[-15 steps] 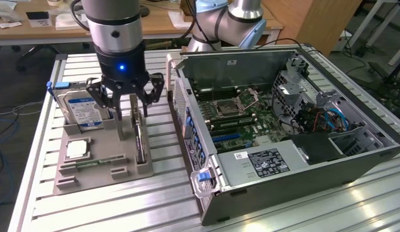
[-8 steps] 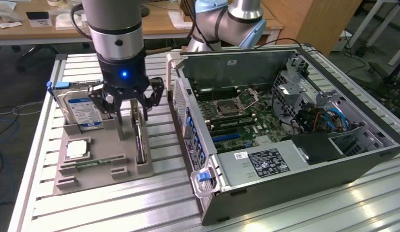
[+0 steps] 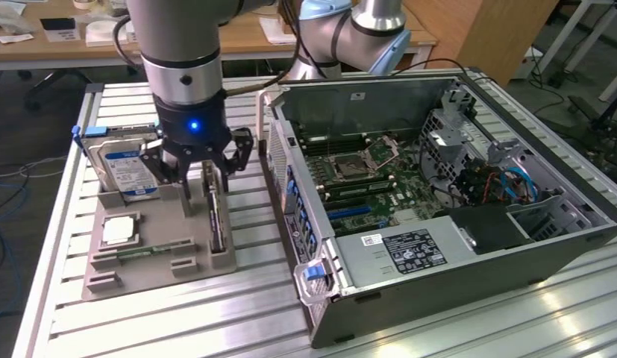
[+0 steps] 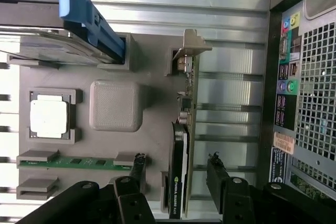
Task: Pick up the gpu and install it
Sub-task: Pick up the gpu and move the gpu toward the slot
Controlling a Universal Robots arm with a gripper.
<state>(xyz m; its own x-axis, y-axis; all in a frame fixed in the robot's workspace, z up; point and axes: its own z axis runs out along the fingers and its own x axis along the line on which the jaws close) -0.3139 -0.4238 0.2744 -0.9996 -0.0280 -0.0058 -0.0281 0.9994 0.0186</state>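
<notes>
On a slatted metal table (image 3: 239, 306), the gripper (image 3: 207, 176) stands open astride the gpu (image 3: 216, 218), upright in a gray holder (image 3: 154, 250); an open case (image 3: 442, 250) sits beside, wooden desks (image 3: 239, 39) behind.

the gpu (image 3: 216, 216) (image 4: 181, 171) is standing on edge in a slot of the holder (image 3: 159, 250) (image 4: 152, 66), directly under the gripper (image 3: 210, 190) (image 4: 176, 160), whose spread fingers are hanging on either side of it without touching. on the gripper's side away from the computer case (image 3: 438, 186) (image 4: 304, 77), the memory stick (image 3: 139, 253) (image 4: 79, 162) is standing on its long edge and the cpu chip (image 3: 119, 230) (image 4: 48, 117) is lying flat in the holder, and the hard drive (image 3: 124, 168) (image 4: 52, 51) is standing upright further along. holder and case are sitting side by side on the table (image 3: 189, 321) (image 4: 210, 3).
</notes>
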